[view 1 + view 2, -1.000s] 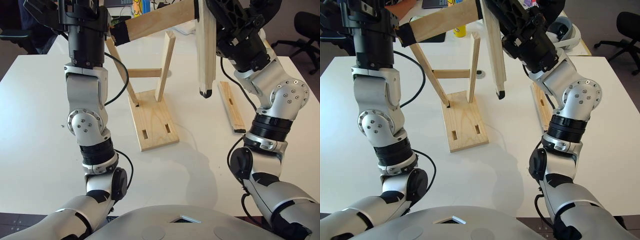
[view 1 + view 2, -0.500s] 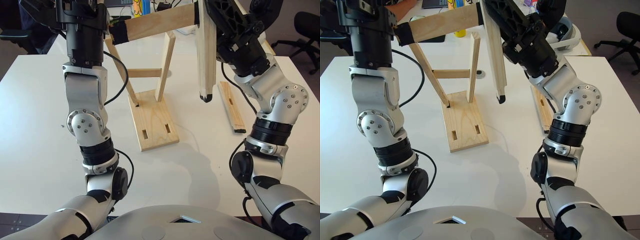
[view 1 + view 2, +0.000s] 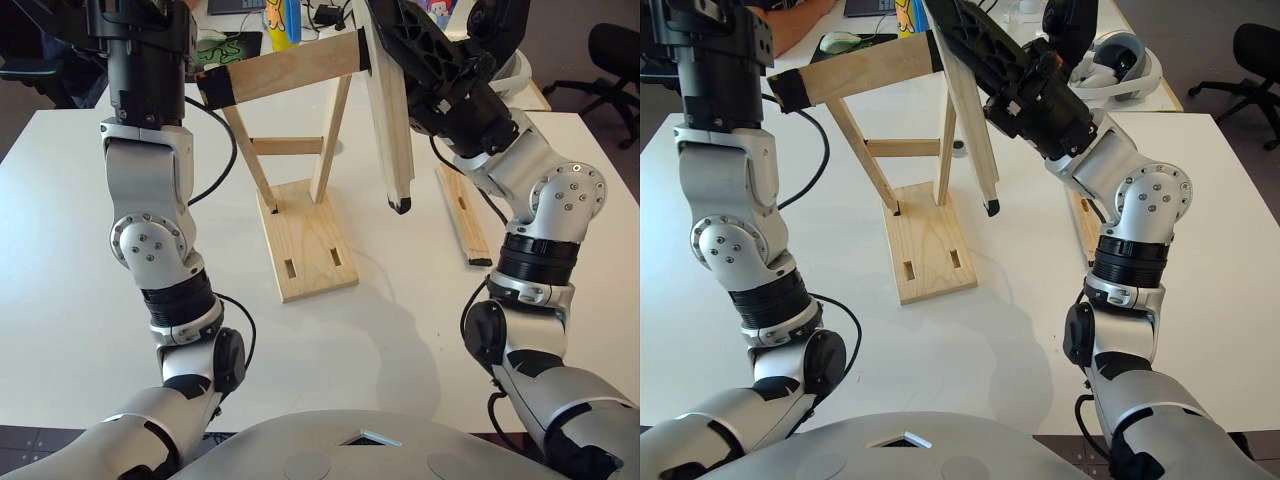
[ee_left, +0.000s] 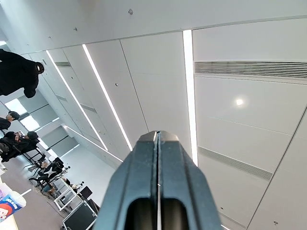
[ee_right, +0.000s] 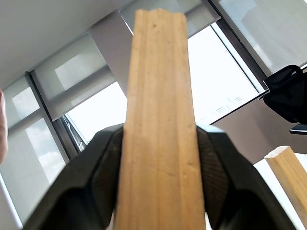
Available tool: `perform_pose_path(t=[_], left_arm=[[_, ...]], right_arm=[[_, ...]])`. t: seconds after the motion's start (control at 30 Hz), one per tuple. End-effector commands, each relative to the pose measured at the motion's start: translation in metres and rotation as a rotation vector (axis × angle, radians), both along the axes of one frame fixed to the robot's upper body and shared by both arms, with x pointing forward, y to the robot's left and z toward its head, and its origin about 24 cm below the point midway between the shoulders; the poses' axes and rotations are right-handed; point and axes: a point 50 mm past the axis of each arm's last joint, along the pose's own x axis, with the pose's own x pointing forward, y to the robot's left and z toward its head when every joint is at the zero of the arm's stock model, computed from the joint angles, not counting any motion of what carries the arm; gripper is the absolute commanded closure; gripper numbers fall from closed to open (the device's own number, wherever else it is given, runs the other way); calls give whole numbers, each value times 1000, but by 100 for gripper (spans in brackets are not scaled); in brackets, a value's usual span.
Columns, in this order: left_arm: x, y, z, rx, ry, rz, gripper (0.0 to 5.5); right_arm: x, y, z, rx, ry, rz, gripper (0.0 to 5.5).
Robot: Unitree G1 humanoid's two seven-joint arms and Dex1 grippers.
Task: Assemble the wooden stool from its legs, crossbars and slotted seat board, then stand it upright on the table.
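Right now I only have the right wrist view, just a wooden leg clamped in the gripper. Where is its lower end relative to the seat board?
Observer: The leg in the right gripper hangs tilted. Its black-tipped end is in the air to the right of the seat board, not touching it.
Operator: Which slots are free?
Observer: The two near slots are empty. Two standing legs, joined by a crossbar, occupy the board's far end.
Operator: Anything lying off to my right?
Observer: One slotted wooden bar lies flat there, right of the board and apart from it.
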Motion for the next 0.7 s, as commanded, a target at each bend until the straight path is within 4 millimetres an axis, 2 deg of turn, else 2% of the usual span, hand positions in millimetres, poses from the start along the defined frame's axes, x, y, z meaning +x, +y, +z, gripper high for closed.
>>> perform_pose_path(t=[0.03, 0.23, 0.3, 0.37, 0.5, 0.6, 0.7], left_arm=[[1, 9, 6, 8, -6, 33, 550], [0, 50, 8, -46, 7, 179, 550], [1, 52, 3, 5, 35, 193, 550], [3, 35, -7, 135, 76, 139, 550], [-10, -25, -30, 470, 54, -118, 550], [-27, -58, -35, 584, -32, -283, 550], [-39, -81, -37, 649, -92, -394, 550]], right_arm=[[5, -5, 11, 1, -35, -33, 345], [29, -26, 27, 85, -25, -229, 345], [44, -34, 35, 141, 8, -366, 345], [57, -37, 39, 179, 52, -490, 345], [67, -31, 43, 239, 135, -613, 345], [67, -20, 47, 266, 180, -630, 345], [62, -9, 49, 279, 200, -614, 345]])
